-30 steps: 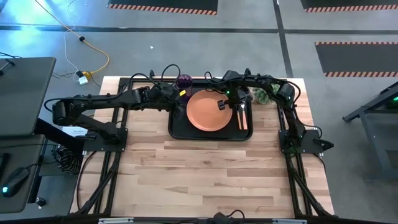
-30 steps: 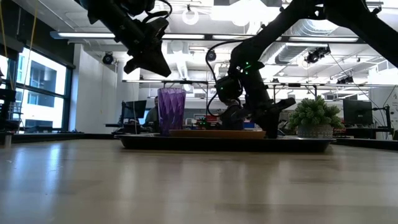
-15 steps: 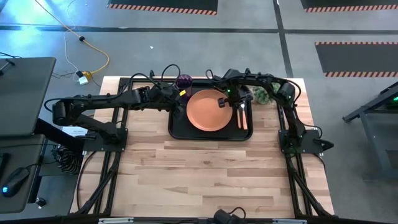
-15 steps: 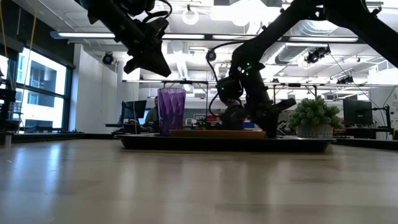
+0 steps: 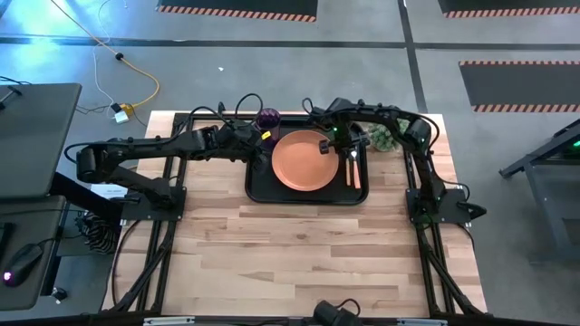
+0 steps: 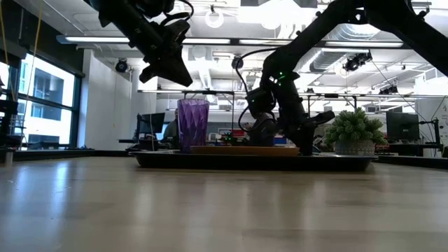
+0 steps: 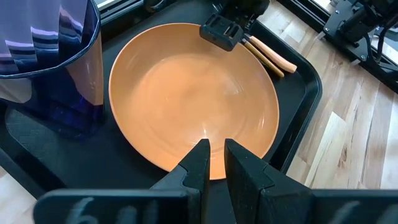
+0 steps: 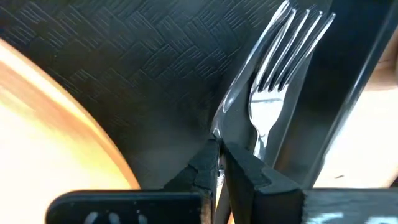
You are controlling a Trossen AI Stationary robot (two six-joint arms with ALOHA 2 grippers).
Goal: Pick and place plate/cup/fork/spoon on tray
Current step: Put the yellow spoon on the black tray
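Observation:
The black tray (image 5: 258, 186) lies at the table's far middle. On it rest the orange plate (image 5: 302, 161), the purple cup (image 5: 268, 118) upright at its far left corner, and the fork (image 8: 273, 93) and spoon (image 8: 249, 68) side by side along its right rim. My right gripper (image 8: 219, 155) is low over the tray, at the metal ends of the two utensils, shut on the spoon. My left gripper (image 7: 214, 149) hangs shut and empty above the tray's left part, beside the cup (image 7: 43, 62). My right gripper pinches the spoon's silver neck (image 8: 217, 132), just behind the bowl, between its two fingers. The bowl stands on edge next to the fork's tines. In the left wrist view the two orange handles (image 7: 270, 55) lie together on the tray behind the gripper.
A small green plant (image 5: 381, 138) stands just beyond the tray's far right corner, close to my right arm. Bare wooden table (image 5: 299, 254) spreads from the tray to the near edge.
My right gripper has edged a little toward the table's far edge, staying low over the utensils. The plate, the cup and my left gripper have kept still.

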